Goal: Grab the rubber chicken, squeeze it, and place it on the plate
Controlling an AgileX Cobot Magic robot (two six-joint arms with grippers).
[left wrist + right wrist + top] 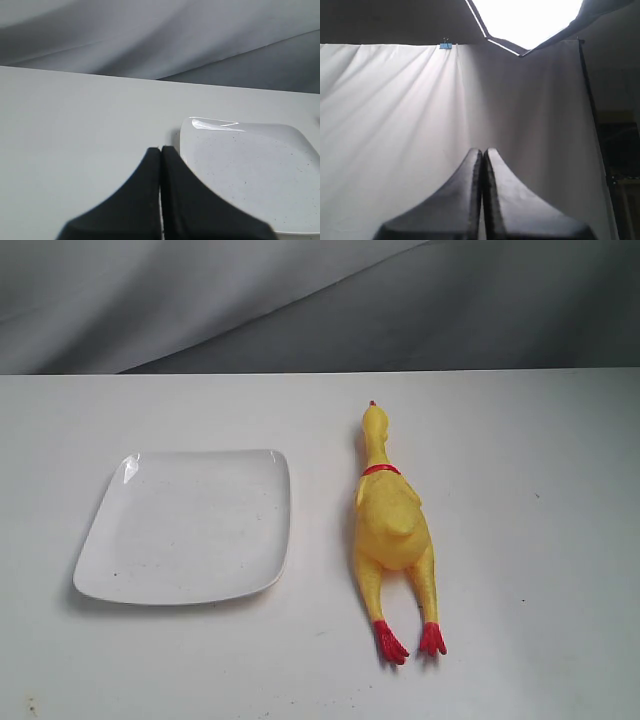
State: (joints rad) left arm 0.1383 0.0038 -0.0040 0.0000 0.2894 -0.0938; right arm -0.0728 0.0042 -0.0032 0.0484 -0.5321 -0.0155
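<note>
The yellow rubber chicken (392, 530) lies flat on the white table, head toward the back, red feet toward the front edge. Left of it and apart from it sits the square white plate (185, 528), with nothing on it. Neither arm shows in the exterior view. In the left wrist view my left gripper (160, 149) is shut with nothing in it, and the plate (250, 172) lies just past its tips to one side. My right gripper (483, 150) is also shut and holds nothing; it points at a grey cloth backdrop, and the chicken is out of that view.
The white table (520, 440) ends at a grey cloth backdrop (300, 300) behind. In the right wrist view a blue clip (445, 45) holds the backdrop (395, 125) at its upper edge, with a bright light panel (527, 20) above.
</note>
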